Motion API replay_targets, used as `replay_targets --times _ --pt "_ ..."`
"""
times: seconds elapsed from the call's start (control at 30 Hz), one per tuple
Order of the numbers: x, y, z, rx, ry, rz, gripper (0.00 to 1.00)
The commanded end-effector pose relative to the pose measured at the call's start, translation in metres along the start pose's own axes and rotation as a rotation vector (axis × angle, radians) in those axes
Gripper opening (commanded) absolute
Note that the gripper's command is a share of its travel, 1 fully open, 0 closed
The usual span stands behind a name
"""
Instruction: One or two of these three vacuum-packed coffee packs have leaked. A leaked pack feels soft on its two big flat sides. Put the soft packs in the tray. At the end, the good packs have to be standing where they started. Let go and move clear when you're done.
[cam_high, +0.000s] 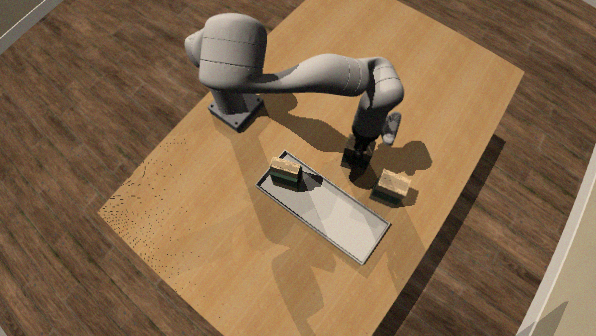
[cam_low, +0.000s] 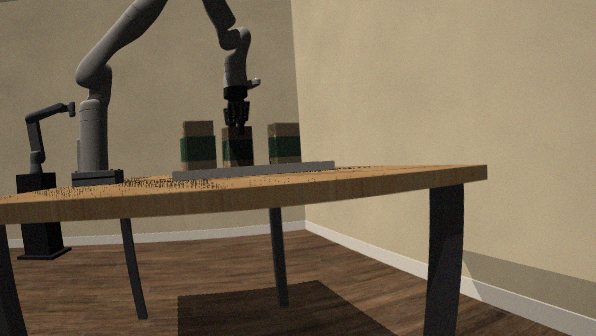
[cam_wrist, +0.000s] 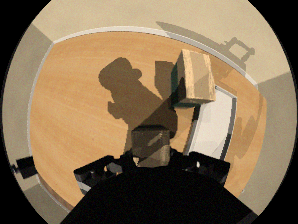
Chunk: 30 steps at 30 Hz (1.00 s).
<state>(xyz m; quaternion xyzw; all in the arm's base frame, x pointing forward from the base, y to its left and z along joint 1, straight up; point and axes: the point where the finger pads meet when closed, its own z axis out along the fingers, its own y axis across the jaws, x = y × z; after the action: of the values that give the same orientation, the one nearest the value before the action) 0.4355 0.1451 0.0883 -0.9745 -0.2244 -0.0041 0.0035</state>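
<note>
Your black two-finger gripper (cam_high: 358, 154) (cam_low: 237, 125) (cam_wrist: 150, 153) pinches the upright, tan-and-green, block-shaped coffee pack (cam_high: 349, 158) (cam_low: 237, 156) (cam_wrist: 151, 143), probably to feel its flat sides; the shallow grey rectangular tray (cam_high: 345, 220) (cam_low: 280, 169) (cam_wrist: 212, 125) lies at seven o'clock from above, for leakers.

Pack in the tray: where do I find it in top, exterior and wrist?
Top: left of centre, standing at the tray's end nearer the arm's base; pack.
Exterior: leftmost of three packs, behind the tray's near rim.
Wrist: not visible; the upper-right pack is another, beside the tray.
Shared landmark: the long tray.
</note>
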Motion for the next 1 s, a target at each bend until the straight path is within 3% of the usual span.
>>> replay_targets --times 0.0,0.1,0.13,0.97 --pt "0.0002 0.0004 0.0020 -0.002 0.001 0.001 0.27" --pt "0.0002 0.0004 0.0020 -0.002 0.001 0.001 0.27" --pt "0.0002 0.0004 0.0020 -0.002 0.001 0.001 0.85" --pt "0.0004 0.0004 0.0019 -0.002 0.001 0.002 0.85"
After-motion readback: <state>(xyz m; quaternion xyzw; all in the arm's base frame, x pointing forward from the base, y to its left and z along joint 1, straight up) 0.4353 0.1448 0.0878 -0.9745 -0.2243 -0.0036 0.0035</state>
